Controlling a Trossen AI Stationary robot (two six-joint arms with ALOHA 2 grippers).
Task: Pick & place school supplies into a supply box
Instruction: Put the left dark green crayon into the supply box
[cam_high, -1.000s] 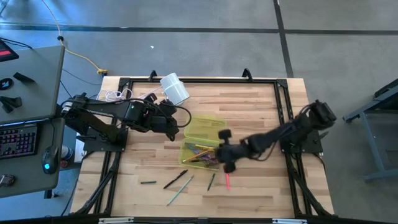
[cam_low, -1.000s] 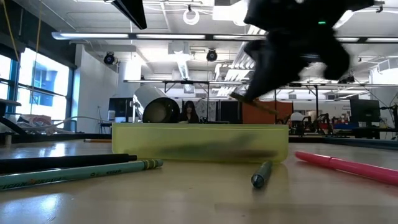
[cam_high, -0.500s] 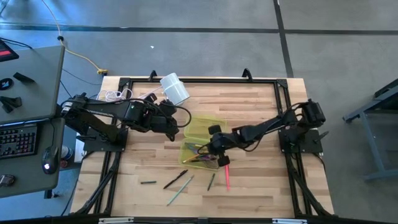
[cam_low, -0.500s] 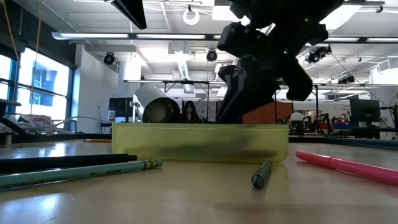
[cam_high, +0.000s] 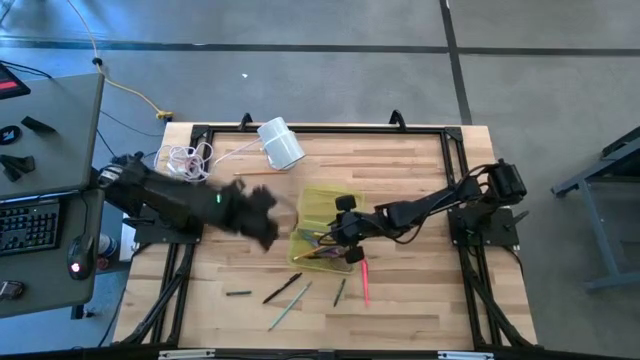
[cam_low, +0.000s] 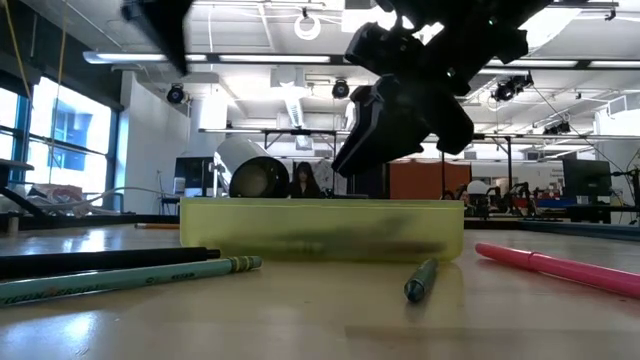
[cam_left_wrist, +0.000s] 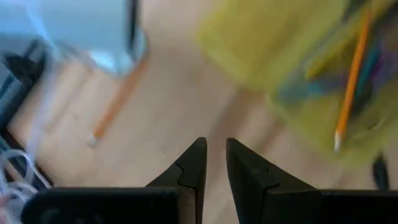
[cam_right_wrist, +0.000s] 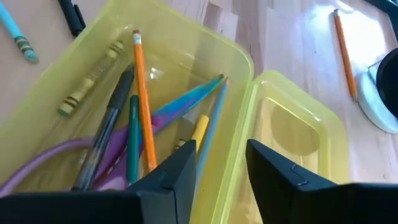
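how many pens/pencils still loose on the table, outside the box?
6. Near edge, left to right: a short dark one, a black, a teal, a green. A pink right of the box. An orange by the white cylinder.

Even, bright daylight on the table (cam_high: 420, 170); ceiling lamps (cam_low: 310, 25) glare at twelve o'clock in the low view; the left arm (cam_high: 215, 205) smears with motion, its wrist view blurred throughout

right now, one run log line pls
right gripper: open, empty, above supply box | left gripper: empty, beside box | pink pen: on table
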